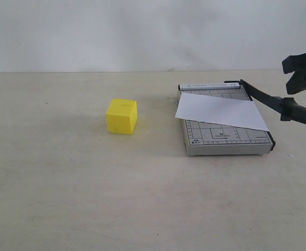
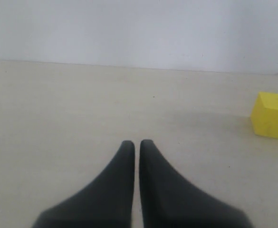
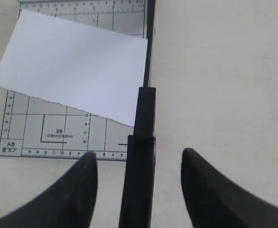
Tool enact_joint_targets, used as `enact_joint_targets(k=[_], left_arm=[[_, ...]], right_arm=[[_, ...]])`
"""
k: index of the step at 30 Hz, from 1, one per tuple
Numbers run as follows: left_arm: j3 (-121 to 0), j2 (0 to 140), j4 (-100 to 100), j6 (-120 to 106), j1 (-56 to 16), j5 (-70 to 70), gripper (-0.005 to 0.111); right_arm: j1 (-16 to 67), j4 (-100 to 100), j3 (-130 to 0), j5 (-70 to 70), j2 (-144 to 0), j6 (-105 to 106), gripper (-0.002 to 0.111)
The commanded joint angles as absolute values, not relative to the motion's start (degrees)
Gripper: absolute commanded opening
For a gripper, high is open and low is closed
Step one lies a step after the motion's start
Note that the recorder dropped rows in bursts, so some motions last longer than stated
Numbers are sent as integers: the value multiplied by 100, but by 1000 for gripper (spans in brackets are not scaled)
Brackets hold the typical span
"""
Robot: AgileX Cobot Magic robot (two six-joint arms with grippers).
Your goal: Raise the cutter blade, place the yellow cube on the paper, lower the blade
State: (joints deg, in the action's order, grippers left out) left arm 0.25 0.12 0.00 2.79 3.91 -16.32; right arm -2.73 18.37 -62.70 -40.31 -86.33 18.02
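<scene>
The right fingers point(image 3: 77, 190) are spread wide with the thick end of the cutter blade point(image 3: 139, 180) between them, no longer touching it. I think they should leave it up high and back away slow, so the paper point(image 3: 72, 66) on the grey cutter point(image 1: 223, 137) by the right edge of the counter point(image 1: 90, 198) does not slide. The left fingers point(image 2: 119, 190) are pressed together and hold nothing, and the yellow cube point(image 1: 122, 116) sits near the middle of the counter.

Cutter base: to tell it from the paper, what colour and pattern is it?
Cutter base: grey with dark grid lines, clearest in the right wrist view.
</scene>
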Motion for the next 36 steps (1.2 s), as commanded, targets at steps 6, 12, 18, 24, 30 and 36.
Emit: enact_joint_targets(k=[6,12,18,24,30,36], left_arm=[[0,0,0,304,400,-1584,4],[0,0,0,304,400,-1584,4],[0,0,0,304,400,-1584,4],[0,0,0,304,400,-1584,4],[0,0,0,304,400,-1296,4],[0,0,-1002,588,400,-968,4]], right_arm=[[-284,1873,-6582,-4183,-8447,1834,57],[-284,1873,-7456,-4526,-7757,1707,48],[-284,1873,-7066,-3306,-6458,1979,0],[-273,2081,-4682,-546,-4672,2718,0],[-273,2048,-2443,610,-3381,2633,0],[-273,2048,-1379,349,-3715,2573,0]])
